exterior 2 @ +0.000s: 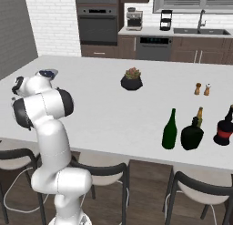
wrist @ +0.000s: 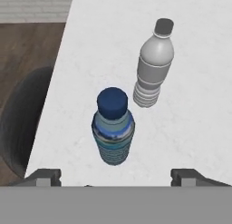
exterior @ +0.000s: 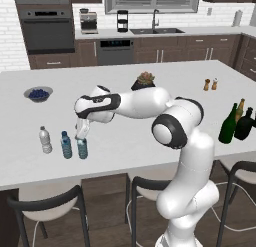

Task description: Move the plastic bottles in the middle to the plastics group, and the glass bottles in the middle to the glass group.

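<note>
Your jaws (exterior: 82,136) stand wide and empty just above the upright blue plastic bottle (exterior: 82,148); lift straight up.

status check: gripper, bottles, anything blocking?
Gripper open above blue bottle, not gripping. Three water bottles upright in a row. Green bottle and black bottle stand by amber bottle. Nothing blocking.

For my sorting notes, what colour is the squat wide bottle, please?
Black; the squat bottle shows best in the right base view.
</note>
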You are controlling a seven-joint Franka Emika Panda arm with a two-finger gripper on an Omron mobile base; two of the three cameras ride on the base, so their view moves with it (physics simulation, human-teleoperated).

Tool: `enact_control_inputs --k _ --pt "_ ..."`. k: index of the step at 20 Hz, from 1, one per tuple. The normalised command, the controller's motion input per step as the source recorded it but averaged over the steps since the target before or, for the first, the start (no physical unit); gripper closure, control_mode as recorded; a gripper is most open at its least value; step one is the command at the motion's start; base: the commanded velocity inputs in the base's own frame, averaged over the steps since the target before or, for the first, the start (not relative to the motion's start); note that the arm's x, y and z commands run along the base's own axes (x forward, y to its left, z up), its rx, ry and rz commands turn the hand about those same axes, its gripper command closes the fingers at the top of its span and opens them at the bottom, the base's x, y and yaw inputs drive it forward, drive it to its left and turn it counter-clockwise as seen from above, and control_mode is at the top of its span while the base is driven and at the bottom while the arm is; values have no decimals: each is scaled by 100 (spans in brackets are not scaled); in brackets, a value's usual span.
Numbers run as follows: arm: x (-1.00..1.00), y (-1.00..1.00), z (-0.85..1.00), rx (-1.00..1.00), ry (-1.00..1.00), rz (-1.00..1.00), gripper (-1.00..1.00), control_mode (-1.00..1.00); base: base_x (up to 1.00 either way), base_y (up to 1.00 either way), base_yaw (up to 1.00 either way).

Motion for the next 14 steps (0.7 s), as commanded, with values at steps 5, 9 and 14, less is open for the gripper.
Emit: enact_control_inputs --k 5,9,14 --pt "0 -11 40 0 1 -5 -100 -100 0 0 0" --pt "0 -29 44 0 0 -12 -100 -100 0 0 0" --pt "0 -53 33 0 0 -14 -100 -100 0 0 0"
